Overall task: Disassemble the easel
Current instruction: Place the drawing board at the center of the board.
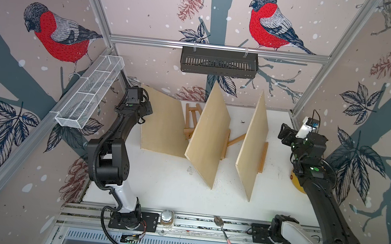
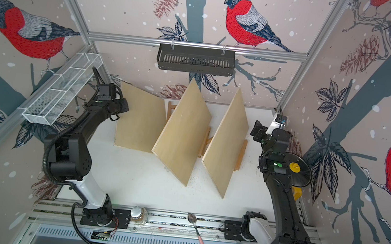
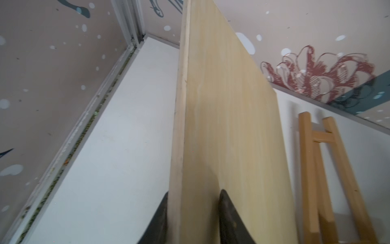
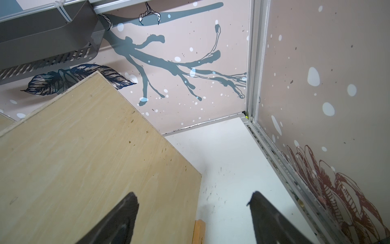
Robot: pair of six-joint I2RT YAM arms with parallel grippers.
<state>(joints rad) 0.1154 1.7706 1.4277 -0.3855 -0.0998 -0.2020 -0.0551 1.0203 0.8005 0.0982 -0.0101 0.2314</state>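
Pale plywood board (image 3: pixel 221 126) between close-set left gripper (image 3: pixel 194 192) fingers, grip unclear; right gripper (image 4: pixel 194 192) wide.

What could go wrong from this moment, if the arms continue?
1. The left gripper straddles the edge of the left board; if it lets go, this standing board may topple onto the easel beside it.
2. The open right gripper hangs close to the right board; a careless move may knock it over.

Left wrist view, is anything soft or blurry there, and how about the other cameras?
Left wrist view: left fingers and easel frame look soft; right wrist view: right fingertips blurred, wooden board sharp; both top views: even light, faint shadows.
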